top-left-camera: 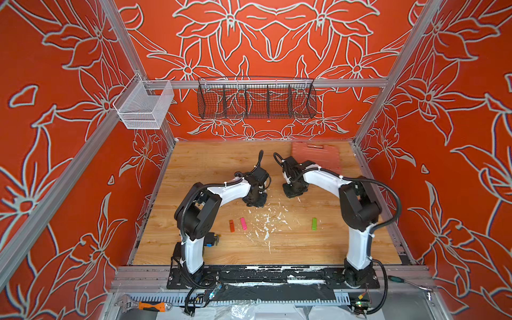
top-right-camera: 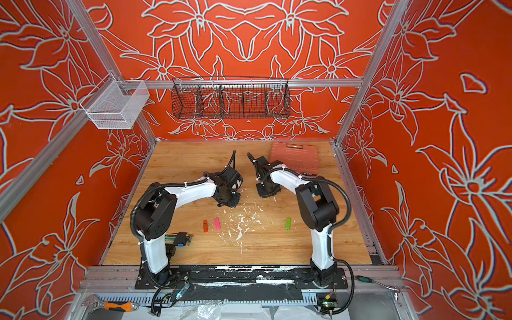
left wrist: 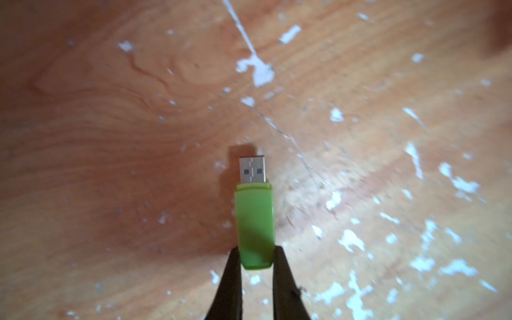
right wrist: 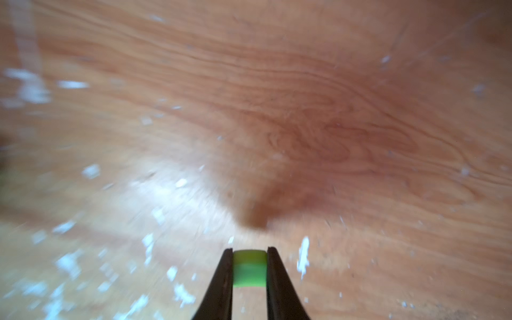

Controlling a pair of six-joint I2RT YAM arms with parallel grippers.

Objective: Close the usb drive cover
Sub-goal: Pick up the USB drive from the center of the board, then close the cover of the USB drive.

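Pinching the tail end of the green usb drive, your left gripper is clenched on it, and the bare metal plug points away over the counter. Your right gripper has its fingers pressed against both sides of the green cover (that wrist view is blurred, so you cannot tell whether the cover is clear of the counter or which way its mouth faces). In both top views the two grippers face each other across a small gap, low over the white flecks at mid-counter.

By the look of it you have both halves in hand, and the mating step comes next. It calls for bringing the cover's open mouth onto the plug's line, flats matched, then sliding it straight on while your left gripper holds firm. The orange stick, pink stick and second green stick lie well apart, nearer the arm bases.
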